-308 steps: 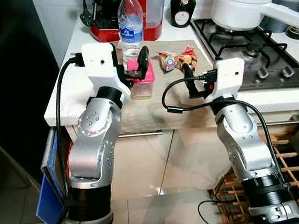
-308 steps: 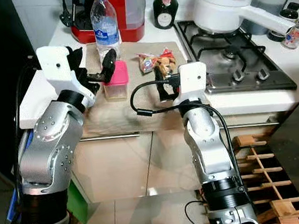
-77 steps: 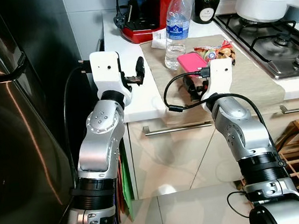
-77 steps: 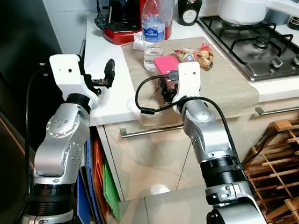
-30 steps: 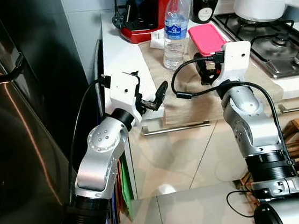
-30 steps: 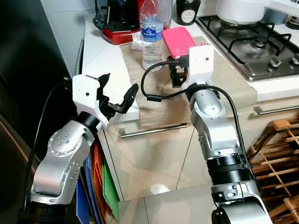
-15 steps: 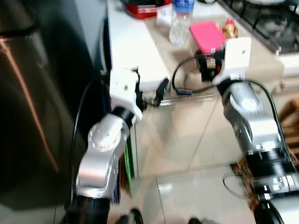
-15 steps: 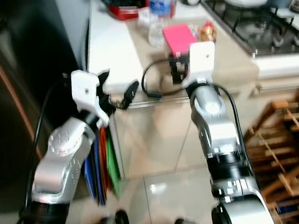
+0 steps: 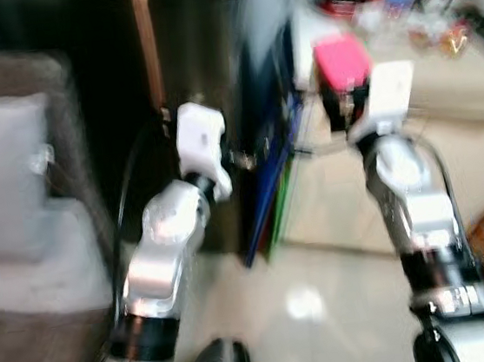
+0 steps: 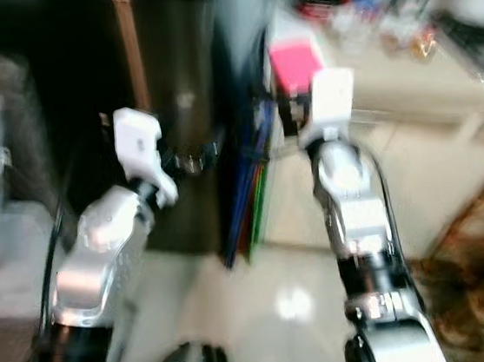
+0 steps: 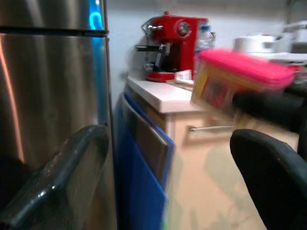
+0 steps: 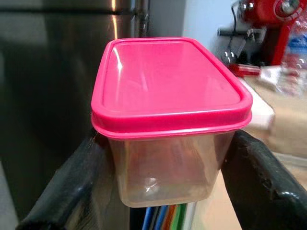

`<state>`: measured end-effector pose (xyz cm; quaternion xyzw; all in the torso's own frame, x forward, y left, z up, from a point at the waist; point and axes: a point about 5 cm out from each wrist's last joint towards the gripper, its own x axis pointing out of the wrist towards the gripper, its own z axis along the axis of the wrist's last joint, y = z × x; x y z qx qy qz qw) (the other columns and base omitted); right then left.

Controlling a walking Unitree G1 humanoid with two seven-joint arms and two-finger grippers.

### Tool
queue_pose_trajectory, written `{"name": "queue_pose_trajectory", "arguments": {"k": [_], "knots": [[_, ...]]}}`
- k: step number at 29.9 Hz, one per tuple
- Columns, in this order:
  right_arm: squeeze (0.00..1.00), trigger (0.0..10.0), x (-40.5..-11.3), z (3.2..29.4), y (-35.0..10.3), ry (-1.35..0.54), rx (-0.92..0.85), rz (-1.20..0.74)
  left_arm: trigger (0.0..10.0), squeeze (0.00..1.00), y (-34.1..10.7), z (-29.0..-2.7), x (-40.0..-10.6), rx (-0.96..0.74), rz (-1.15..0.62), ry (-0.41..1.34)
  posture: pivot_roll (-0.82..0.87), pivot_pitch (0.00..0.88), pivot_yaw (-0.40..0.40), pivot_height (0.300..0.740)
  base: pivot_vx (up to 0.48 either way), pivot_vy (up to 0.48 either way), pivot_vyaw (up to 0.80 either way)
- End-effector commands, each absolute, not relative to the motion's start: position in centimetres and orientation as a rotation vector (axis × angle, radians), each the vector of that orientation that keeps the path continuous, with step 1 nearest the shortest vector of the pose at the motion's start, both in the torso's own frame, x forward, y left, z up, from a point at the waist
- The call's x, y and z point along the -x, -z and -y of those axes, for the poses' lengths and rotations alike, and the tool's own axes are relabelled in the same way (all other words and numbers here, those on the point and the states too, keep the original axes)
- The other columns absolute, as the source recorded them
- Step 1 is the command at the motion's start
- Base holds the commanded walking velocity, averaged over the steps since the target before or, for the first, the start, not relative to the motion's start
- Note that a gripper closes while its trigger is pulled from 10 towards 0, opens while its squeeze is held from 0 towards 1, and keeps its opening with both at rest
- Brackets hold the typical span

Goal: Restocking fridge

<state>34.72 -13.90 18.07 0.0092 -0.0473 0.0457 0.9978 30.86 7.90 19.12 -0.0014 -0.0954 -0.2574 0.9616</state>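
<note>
A clear plastic container with a pink lid (image 12: 168,86) sits between the two black fingers (image 12: 72,191) of my right gripper (image 12: 168,143), which is shut on its sides. In the blurred eye views the container (image 9: 342,60) is held up above the right wrist, off the counter. My left gripper (image 11: 170,139) is open with nothing in it and is held out toward the stainless-steel fridge (image 11: 48,86). The fridge door (image 9: 185,65) looks closed and stands dark just ahead of the left arm.
The white counter (image 11: 163,93) with a red coffee machine (image 11: 175,43) and a water bottle lies off to my right. Blue and green boards (image 9: 269,187) lean between fridge and cabinet. A grey cushioned seat (image 9: 5,173) is at the far left. Pale tiled floor lies below.
The whole picture has swung, so the camera has turned left: the fridge is now central and the counter has slid to the upper right. My right gripper still holds the container up.
</note>
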Motion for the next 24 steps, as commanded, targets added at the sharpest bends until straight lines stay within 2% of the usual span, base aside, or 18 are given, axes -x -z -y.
{"name": "queue_pose_trajectory", "arguments": {"k": [1, 5, 12, 24], "knots": [[0.0, 0.0, -35.0, 14.4, -19.3, -0.078, -0.016, 0.133, 10.0, 0.0, -19.9, -7.4, -30.9, 0.007, 0.225, 0.542, -0.02, 0.0, -0.019, 0.74, 0.0, 0.0, 0.0], [0.0, 0.0, -34.9, 14.4, -19.1, -0.078, -0.016, 0.127, 10.0, 0.0, -19.8, -7.5, -30.9, -0.01, 0.221, 0.544, -0.02, 0.0, -0.017, 0.74, 0.0, 0.0, 0.0], [0.0, 0.0, -34.8, 14.2, -18.8, -0.079, -0.004, 0.112, 10.0, 0.0, -19.8, -7.4, -31.1, -0.004, 0.221, 0.543, -0.01, 0.0, -0.015, 0.74, 0.0, -0.48, 0.0], [0.0, 0.0, -34.3, 14.8, -18.1, -0.061, 0.009, 0.104, 10.0, 0.0, -19.7, -7.3, -31.1, -0.002, 0.216, 0.549, -0.02, 0.0, -0.016, 0.74, 0.0, -0.48, -0.72]]}}
